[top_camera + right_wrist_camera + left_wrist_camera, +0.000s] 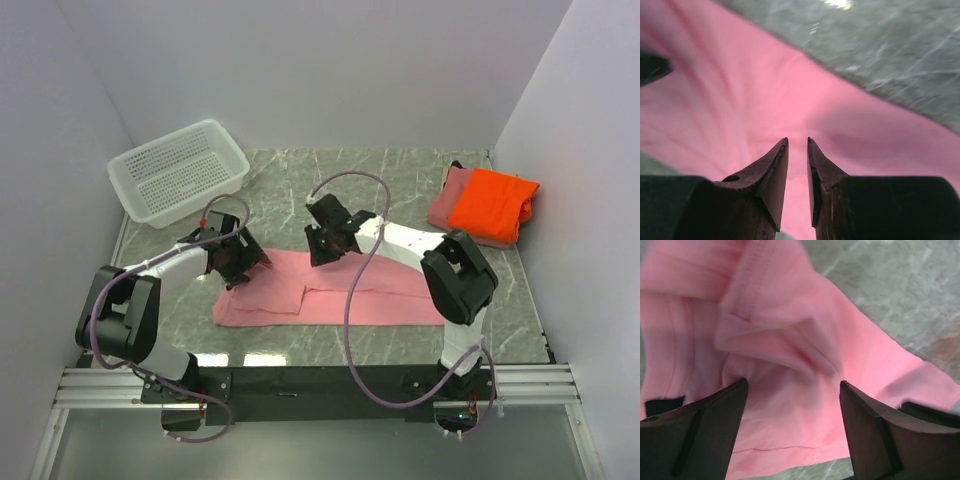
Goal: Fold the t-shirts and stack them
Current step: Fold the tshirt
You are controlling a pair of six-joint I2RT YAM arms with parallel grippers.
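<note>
A light pink t-shirt (330,295) lies on the marble table as a long folded strip across the middle. My left gripper (240,262) hovers over its left end, jaws wide open. In the left wrist view the left gripper (792,384) has rumpled pink cloth (790,315) below it and nothing between the fingers. My right gripper (325,245) is over the strip's upper edge near the middle. In the right wrist view the right gripper (797,140) shows a narrow gap, with smooth pink cloth (740,100) beneath. A folded bright orange t-shirt (492,205) rests on a dusty rose one (448,200) at the back right.
A white perforated basket (178,172) stands at the back left corner. White walls close in the table on the left, back and right. Grey marble tabletop (400,175) shows behind the pink shirt.
</note>
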